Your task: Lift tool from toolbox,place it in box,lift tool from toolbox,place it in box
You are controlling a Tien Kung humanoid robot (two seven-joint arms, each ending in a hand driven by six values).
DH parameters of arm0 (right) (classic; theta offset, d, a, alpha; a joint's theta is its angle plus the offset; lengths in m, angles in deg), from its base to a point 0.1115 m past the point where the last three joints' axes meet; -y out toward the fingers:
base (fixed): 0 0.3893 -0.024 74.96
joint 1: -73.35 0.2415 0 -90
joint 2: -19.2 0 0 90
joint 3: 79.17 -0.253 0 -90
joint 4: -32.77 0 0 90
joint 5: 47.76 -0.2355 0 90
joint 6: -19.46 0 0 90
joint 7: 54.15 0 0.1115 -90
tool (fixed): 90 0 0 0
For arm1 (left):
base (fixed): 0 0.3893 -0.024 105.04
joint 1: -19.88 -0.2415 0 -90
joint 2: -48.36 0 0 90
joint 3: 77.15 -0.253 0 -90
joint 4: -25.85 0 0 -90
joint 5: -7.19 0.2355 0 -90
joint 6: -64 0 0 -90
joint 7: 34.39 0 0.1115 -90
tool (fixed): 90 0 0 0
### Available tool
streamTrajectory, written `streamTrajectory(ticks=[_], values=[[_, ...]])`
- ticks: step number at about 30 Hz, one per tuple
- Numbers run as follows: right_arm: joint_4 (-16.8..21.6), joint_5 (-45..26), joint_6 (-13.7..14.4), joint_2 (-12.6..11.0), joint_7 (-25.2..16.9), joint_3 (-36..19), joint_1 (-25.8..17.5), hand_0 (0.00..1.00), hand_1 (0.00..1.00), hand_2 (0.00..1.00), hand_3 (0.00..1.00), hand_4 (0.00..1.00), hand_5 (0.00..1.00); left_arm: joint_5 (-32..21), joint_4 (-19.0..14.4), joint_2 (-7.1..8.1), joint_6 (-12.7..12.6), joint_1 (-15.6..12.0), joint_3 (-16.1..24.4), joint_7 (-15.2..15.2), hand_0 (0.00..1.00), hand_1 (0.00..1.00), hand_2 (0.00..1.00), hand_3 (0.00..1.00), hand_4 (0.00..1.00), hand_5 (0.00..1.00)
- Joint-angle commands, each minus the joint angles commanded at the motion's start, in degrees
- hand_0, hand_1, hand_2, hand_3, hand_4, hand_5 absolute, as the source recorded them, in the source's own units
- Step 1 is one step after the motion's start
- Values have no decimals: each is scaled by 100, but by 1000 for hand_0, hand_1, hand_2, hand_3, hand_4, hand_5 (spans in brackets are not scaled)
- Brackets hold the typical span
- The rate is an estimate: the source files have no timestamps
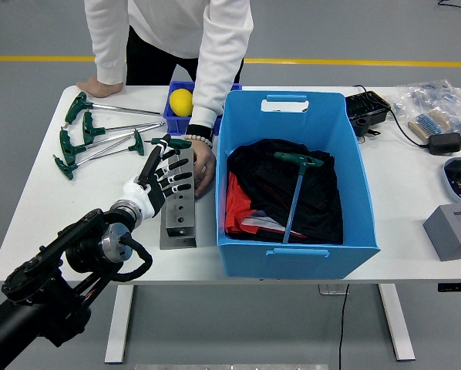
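Second pick in hand: one T-handle wrench (295, 190) already lies in the blue box (292, 254). Left robot hand (159, 179) hovers over the grey toolbox block (180, 206), fingers spread, gripping nothing. Next tool (171, 143) stands at the block's far end; next move: close on its green handle, lift straight up.

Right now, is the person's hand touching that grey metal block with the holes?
Touching. In the head view, the person's hand is pressed flat against the right side of the grey metal block, with no gap showing between them.
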Motion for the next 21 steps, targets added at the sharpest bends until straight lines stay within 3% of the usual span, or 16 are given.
streamTrajectory(ticks=[12, 21], values=[[0, 0, 2, -8, -4, 29, 31, 688, 647, 723, 588, 832, 762, -547, 60, -60, 185, 155, -37, 188, 299, 441, 707, 884, 816, 806], [0, -5, 12, -9, -1, 64, 60, 688, 647, 723, 588, 832, 763, -1141, 145, 30, 406, 300, -63, 271, 316, 465, 704, 843, 814, 799]])
